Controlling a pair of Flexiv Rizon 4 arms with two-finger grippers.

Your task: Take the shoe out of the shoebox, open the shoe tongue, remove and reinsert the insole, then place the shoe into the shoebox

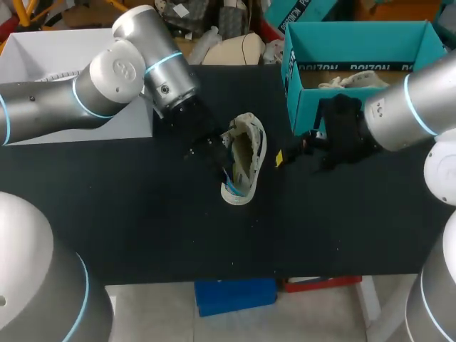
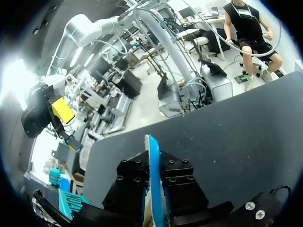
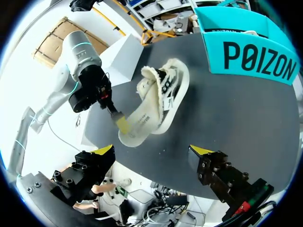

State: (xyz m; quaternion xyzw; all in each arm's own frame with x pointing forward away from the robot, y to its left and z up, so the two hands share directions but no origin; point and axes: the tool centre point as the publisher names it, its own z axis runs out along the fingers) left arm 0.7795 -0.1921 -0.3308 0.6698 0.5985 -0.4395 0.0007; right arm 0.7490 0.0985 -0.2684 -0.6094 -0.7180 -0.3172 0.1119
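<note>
Ahead of the right gripper (image 3: 152,150) and off to one side, you see the teal shoebox (image 3: 255,61). Its outer wall carries a single word in large black capitals, big and clear enough to read. In the view from above, you find white capitals on a black band inside that box, partly cut off by its front wall. Straight ahead of the right gripper's spread fingers, the shoe (image 3: 158,101) bears small dark print near its opening, too small for you to make out.
</note>
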